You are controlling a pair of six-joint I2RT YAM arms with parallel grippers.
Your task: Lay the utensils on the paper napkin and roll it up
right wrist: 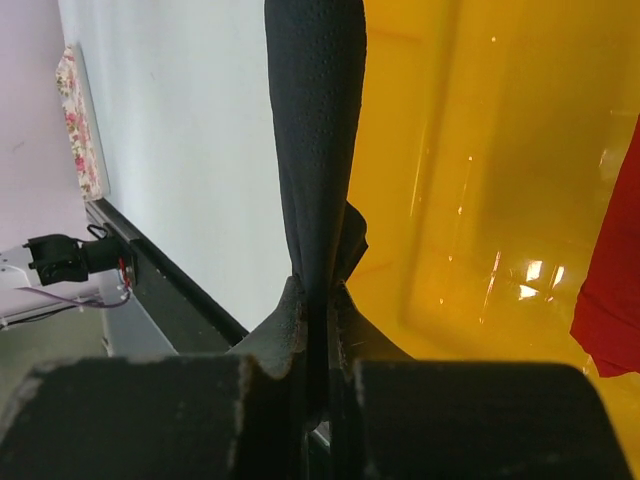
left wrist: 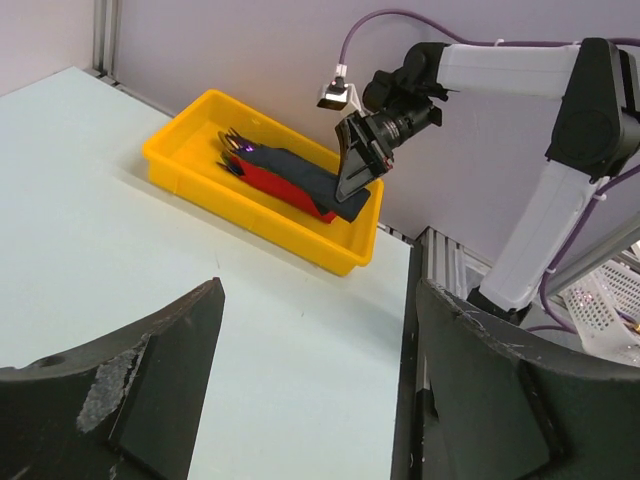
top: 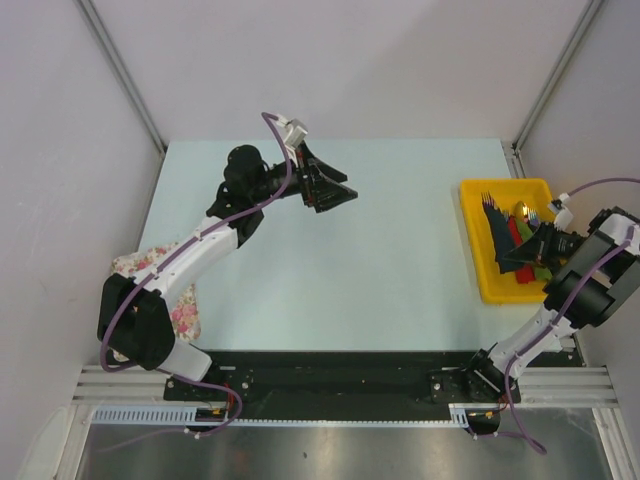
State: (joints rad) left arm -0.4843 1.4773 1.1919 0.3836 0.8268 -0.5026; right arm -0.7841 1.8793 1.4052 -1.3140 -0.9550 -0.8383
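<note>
The black paper napkin is a narrow roll lying slantwise in the yellow bin. Fork tines stick out of its far end; the handles are hidden inside. My right gripper is shut on the roll's near end. In the right wrist view the roll runs straight up from the closed right gripper. The left wrist view shows the roll in the bin with the right gripper on it. My left gripper is open and empty, above the table's far middle, its gap wide.
The bin at the table's right edge also holds a red roll, a green roll and a gold spoon. A floral cloth lies at the left edge under the left arm. The black base rail runs along the near edge.
</note>
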